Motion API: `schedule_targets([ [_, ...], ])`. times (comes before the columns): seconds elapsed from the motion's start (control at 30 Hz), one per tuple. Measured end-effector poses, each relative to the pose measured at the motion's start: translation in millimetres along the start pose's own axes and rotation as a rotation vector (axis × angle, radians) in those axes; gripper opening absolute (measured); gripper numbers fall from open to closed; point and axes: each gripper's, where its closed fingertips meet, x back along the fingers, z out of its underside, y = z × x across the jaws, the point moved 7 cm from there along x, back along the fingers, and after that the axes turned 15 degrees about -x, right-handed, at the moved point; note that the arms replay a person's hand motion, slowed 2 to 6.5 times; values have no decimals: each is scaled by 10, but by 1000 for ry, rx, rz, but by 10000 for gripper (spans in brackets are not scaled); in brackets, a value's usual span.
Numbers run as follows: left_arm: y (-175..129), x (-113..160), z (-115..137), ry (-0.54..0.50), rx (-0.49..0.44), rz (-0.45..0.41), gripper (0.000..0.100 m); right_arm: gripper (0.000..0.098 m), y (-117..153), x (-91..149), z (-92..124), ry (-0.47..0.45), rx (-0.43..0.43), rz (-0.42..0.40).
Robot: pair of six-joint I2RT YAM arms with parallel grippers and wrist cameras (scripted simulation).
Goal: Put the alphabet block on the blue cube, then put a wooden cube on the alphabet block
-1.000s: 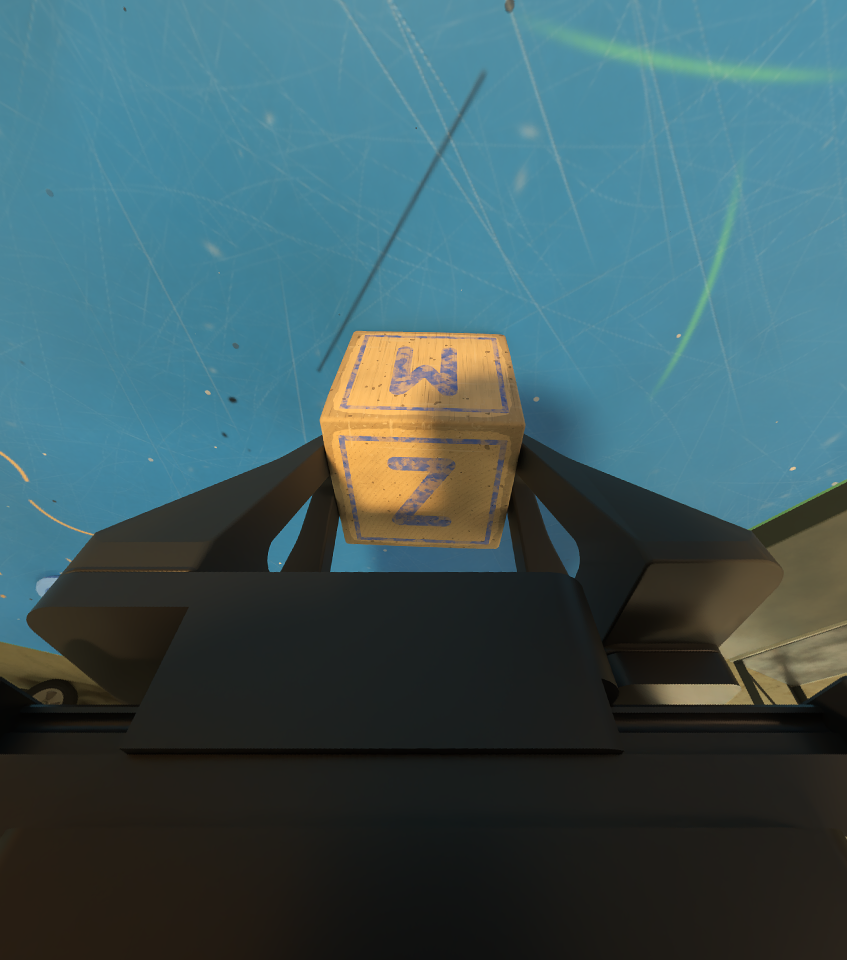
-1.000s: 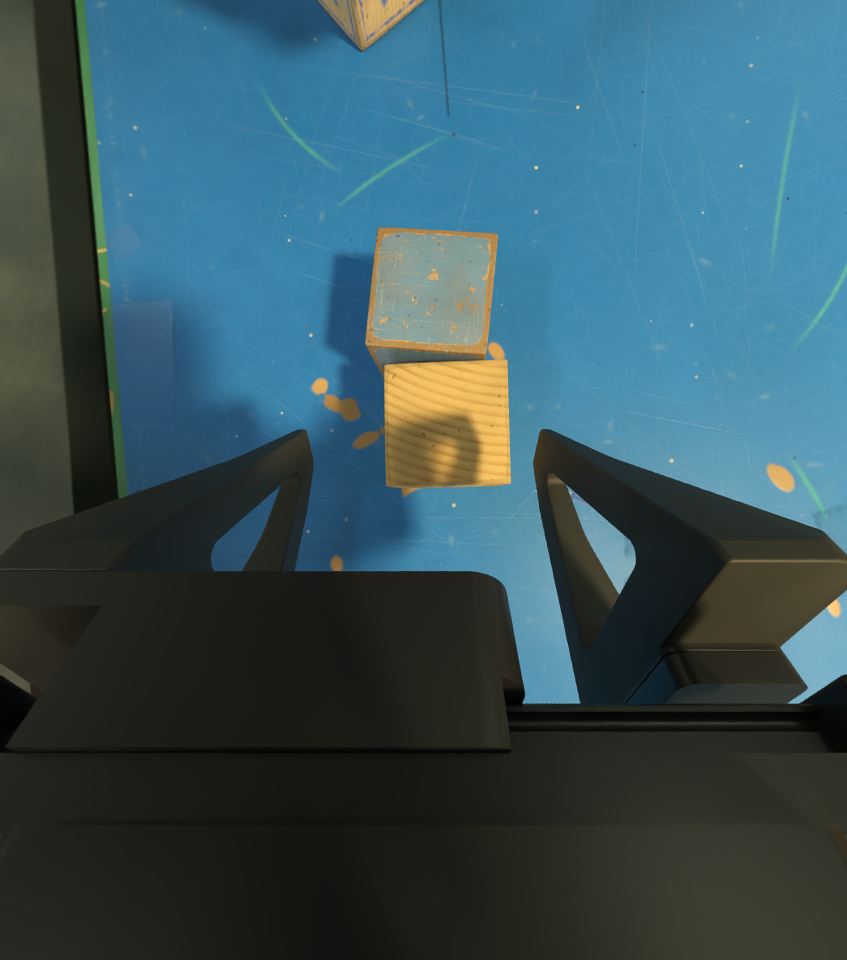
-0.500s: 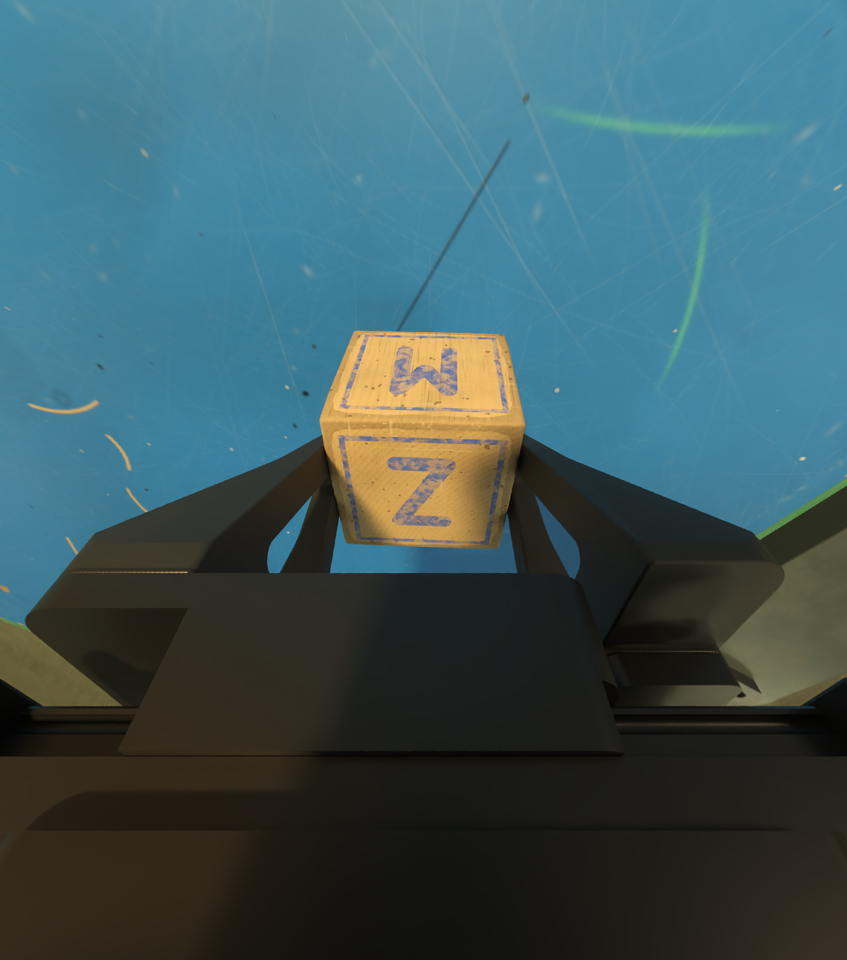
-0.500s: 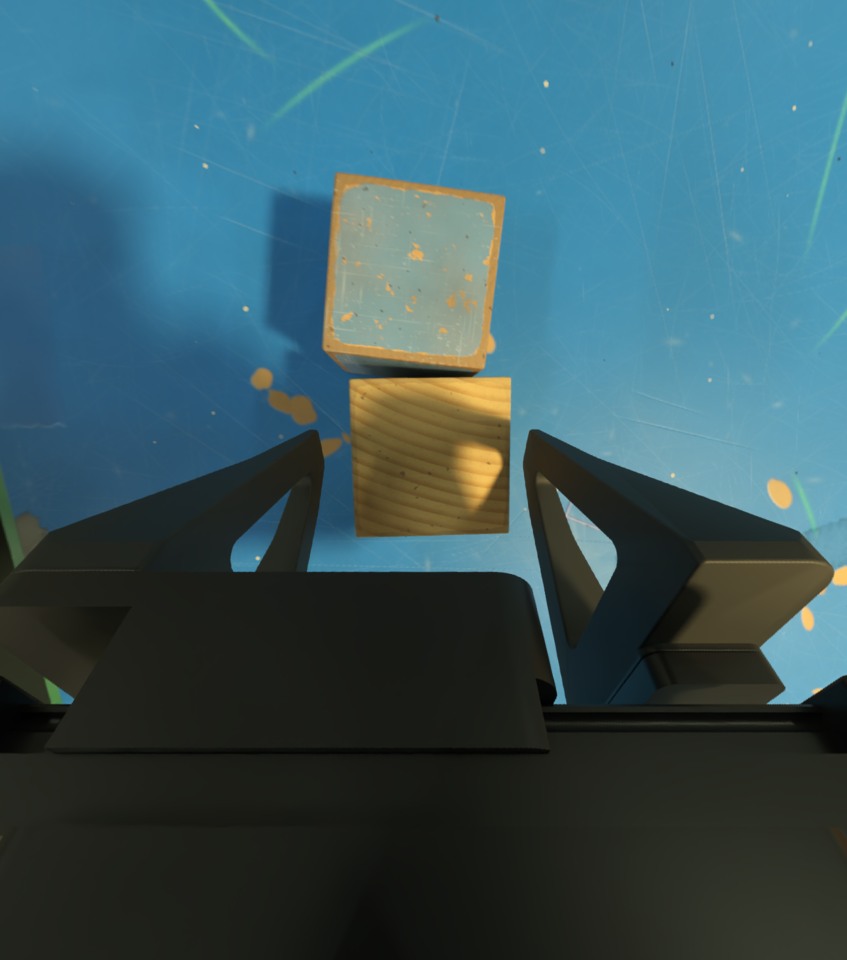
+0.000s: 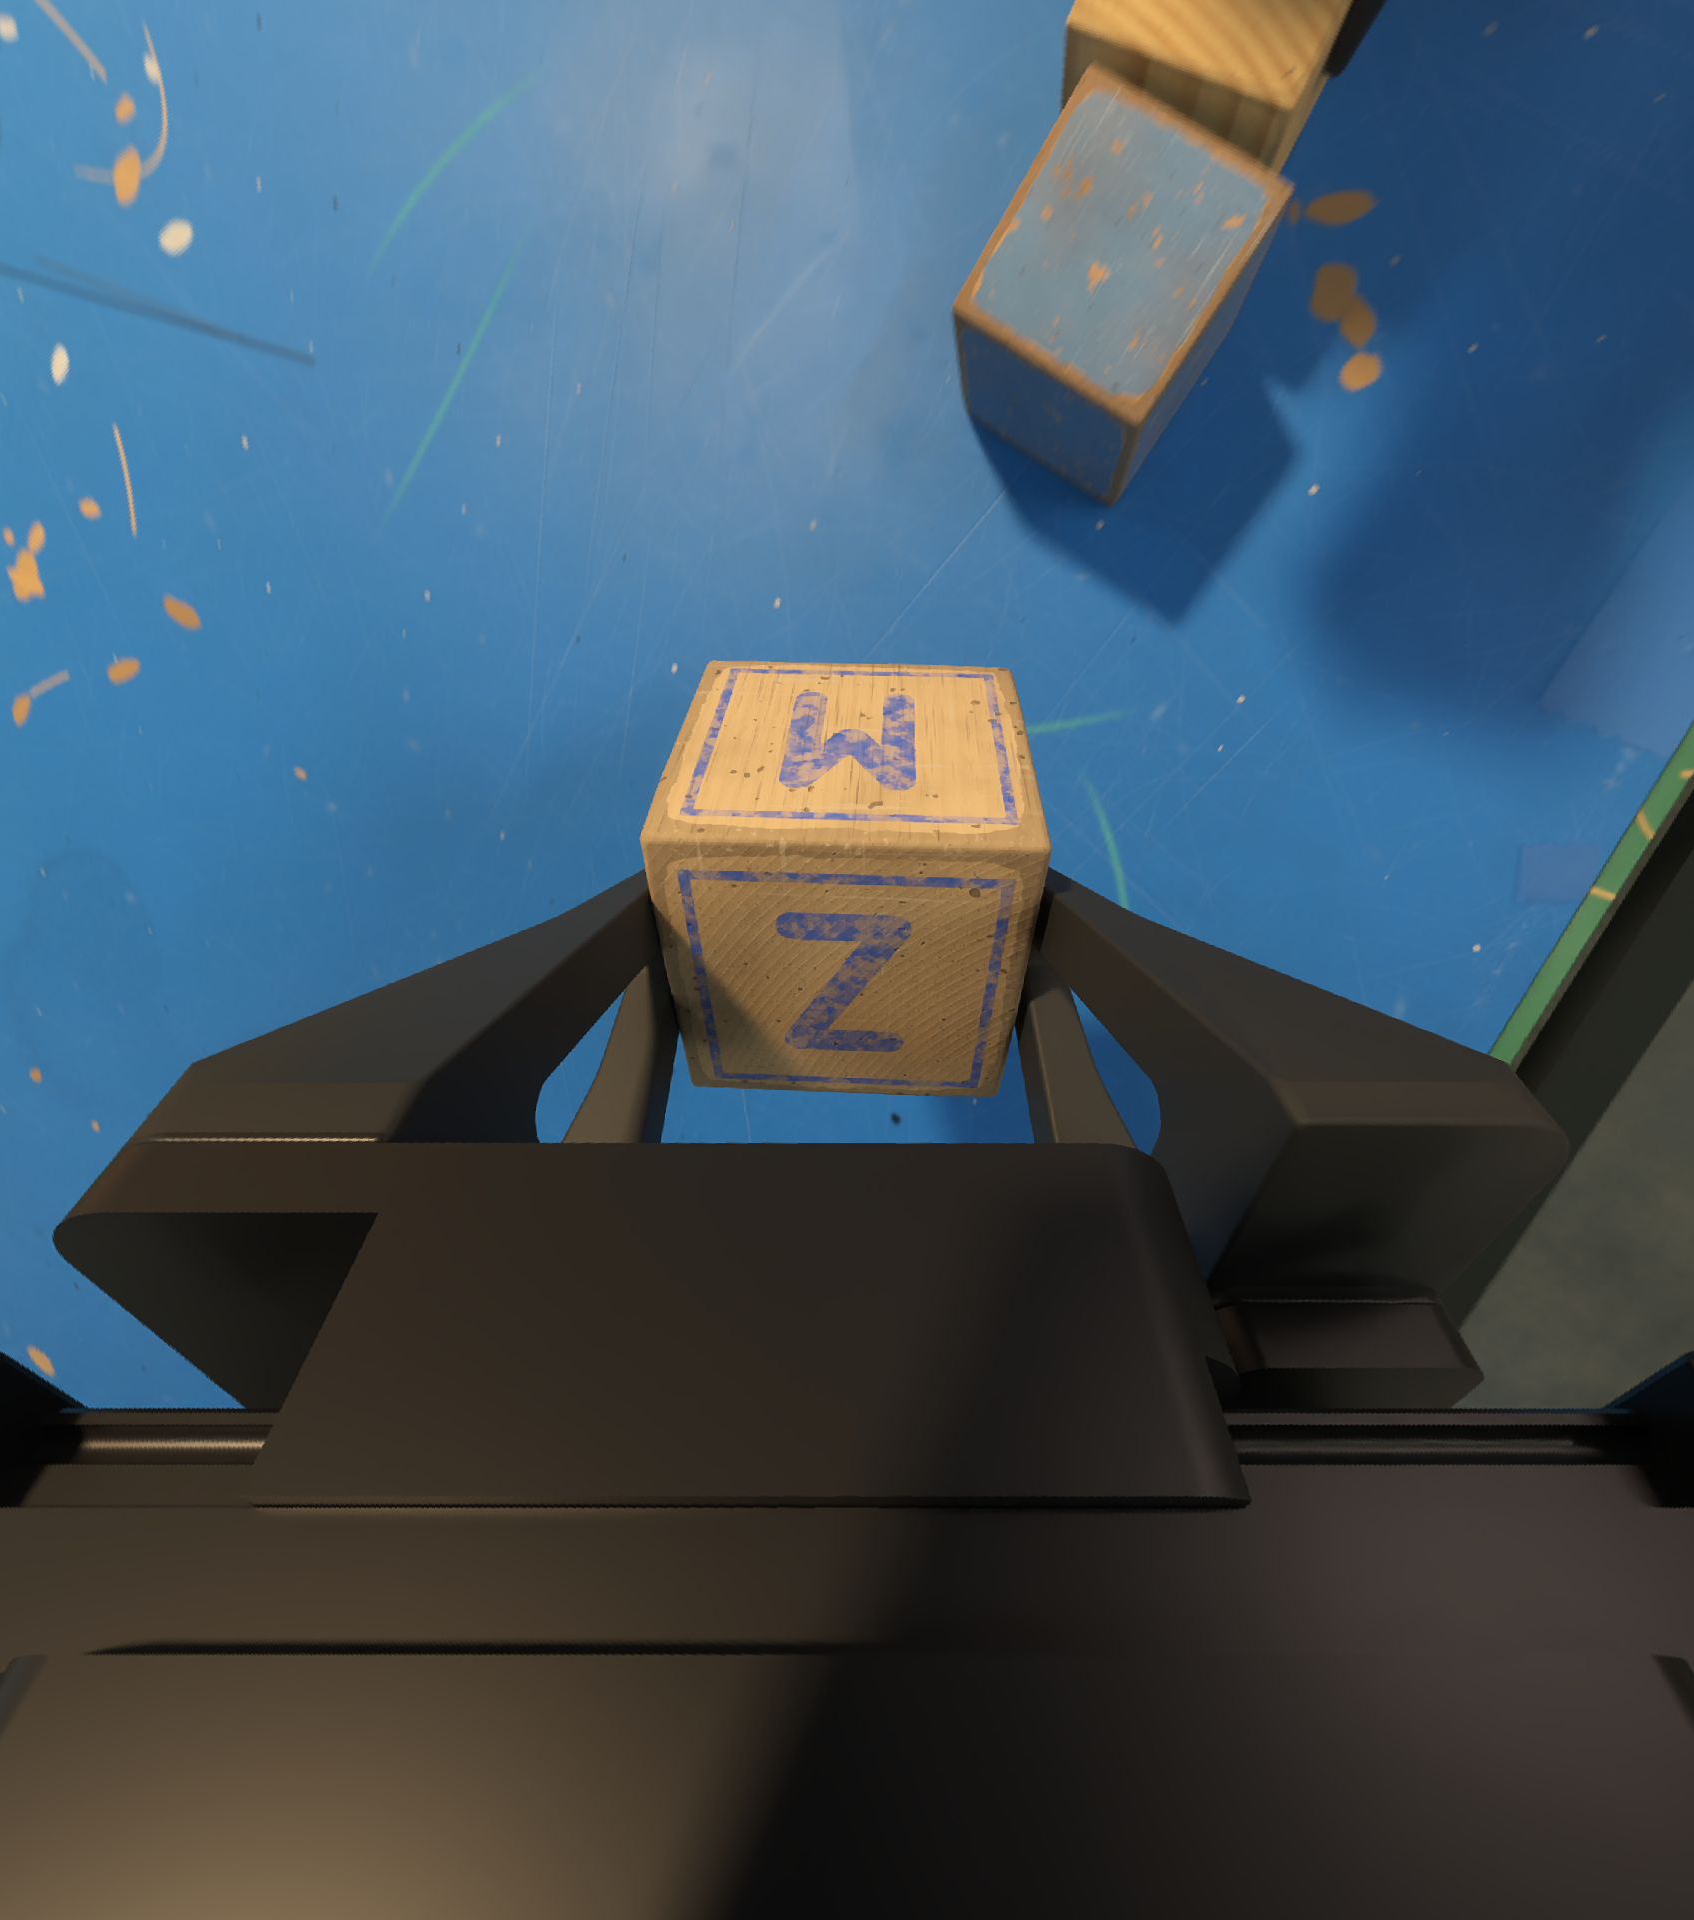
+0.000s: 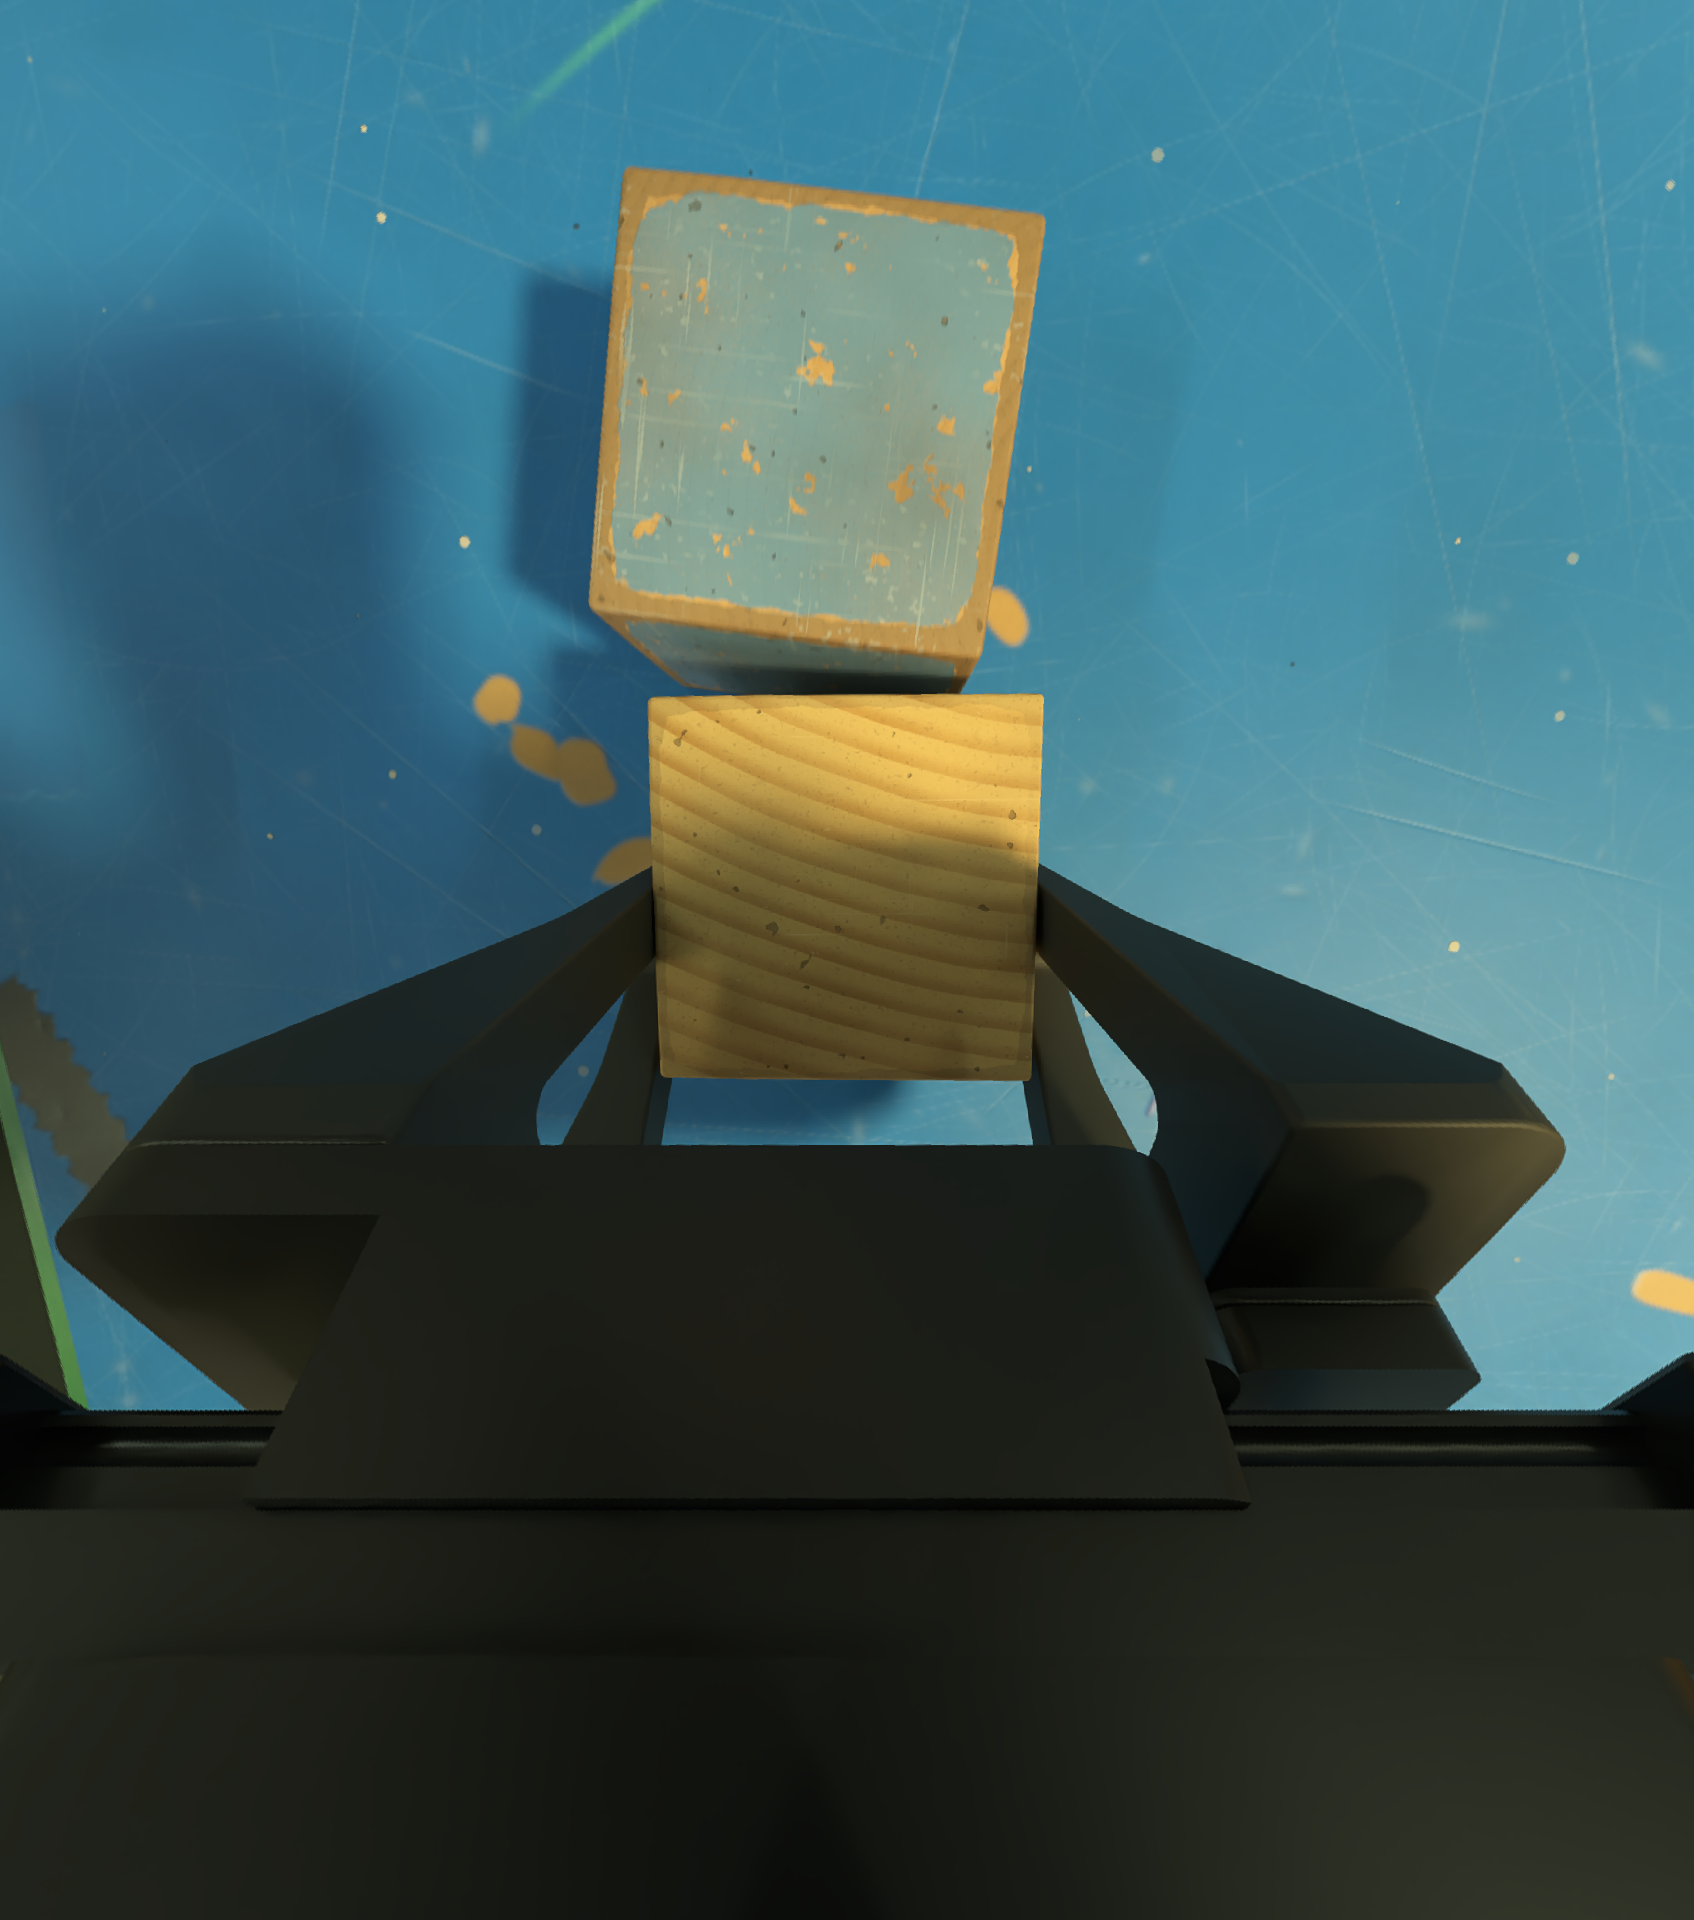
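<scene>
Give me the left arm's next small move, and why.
Probably carry the alphabet block up and right until it hangs over the blue cube. The left pincer is shut on the block, held off the table, and the cube's top is bare. The right pincer grips the wooden cube right beside it, so keep clear of that.

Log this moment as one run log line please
left end effector: shut on alphabet block | right end effector: shut on wooden cube | blue cube: top bare
</scene>
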Motion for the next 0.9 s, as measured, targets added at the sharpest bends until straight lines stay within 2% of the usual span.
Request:
schedule_targets([
  [0.33, -65, -160, -393, -122, -127, -36, 520, 517, -166, 277, 221, -37, -63, -15],
  [0.5, -113, -341, -590, -167, -165, 4, 520, 517, -262, 499, 354, -84, -124, -26],
  [0.7, -132, -533, -773, -127, -220, 60, 520, 517, -337, 723, 522, -123, -190, -30],
  [0.9, -114, -648, -893, -54, -289, 119, 520, 517, -314, 934, 607, -177, -196, -14],
])
